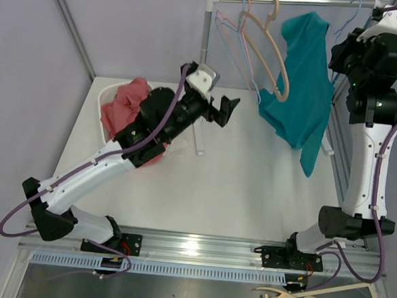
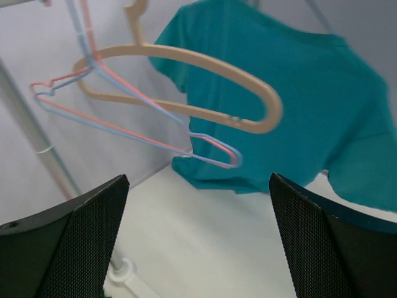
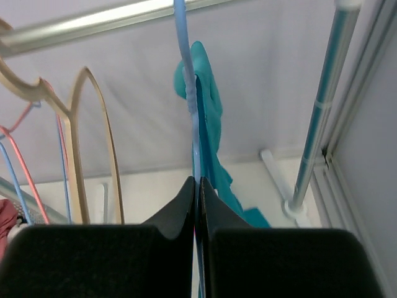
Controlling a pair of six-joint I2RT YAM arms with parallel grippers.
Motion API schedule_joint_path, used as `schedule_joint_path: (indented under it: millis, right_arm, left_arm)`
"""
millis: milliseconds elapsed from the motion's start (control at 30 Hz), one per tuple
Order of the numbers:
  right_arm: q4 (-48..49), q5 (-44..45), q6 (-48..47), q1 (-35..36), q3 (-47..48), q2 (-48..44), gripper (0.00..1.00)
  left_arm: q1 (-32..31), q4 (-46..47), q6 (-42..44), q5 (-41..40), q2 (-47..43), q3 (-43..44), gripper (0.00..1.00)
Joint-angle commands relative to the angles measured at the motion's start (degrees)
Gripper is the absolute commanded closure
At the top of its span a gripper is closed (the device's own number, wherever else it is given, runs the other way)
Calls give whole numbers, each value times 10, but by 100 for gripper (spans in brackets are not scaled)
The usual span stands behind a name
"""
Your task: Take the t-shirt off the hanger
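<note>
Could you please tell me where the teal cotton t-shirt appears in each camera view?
Top external: teal cotton t-shirt, upper right, hanging.
Left wrist: t-shirt, upper right, large.
Right wrist: t-shirt, thin strip at centre.
Shared landmark: beige plastic hanger.

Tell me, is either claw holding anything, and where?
The right gripper pinches the blue hanger by its wire, beside the teal t-shirt. The left gripper is open, holding nothing.
</note>
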Motion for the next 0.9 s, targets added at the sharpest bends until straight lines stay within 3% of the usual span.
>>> schedule_joint_path:
  millis: [0,67,333,500,667,867]
  right_arm:
    - [-4,148,40,47,-40,-64,100]
    - [-14,187,54,77,-57,-84,100]
    - [-45,325,106,151,-120,-167,100]
    - [-80,334,151,179,-110,-160,100]
    - [-86,384,167,235,-105,-160,100]
    - [-83,441,165,287,-97,-156,100]
  left_arm:
    - [-62,94,65,3,-50,-88,1]
    - [-106,162,87,-3,-68,-160,1]
    - [-217,260,87,36,-137,-300,1]
    - [-258,348,113,17,-126,-357,1]
    - [-295,509,168,3,-74,-392,0]
    - [-308,545,186,0,7,-350,0]
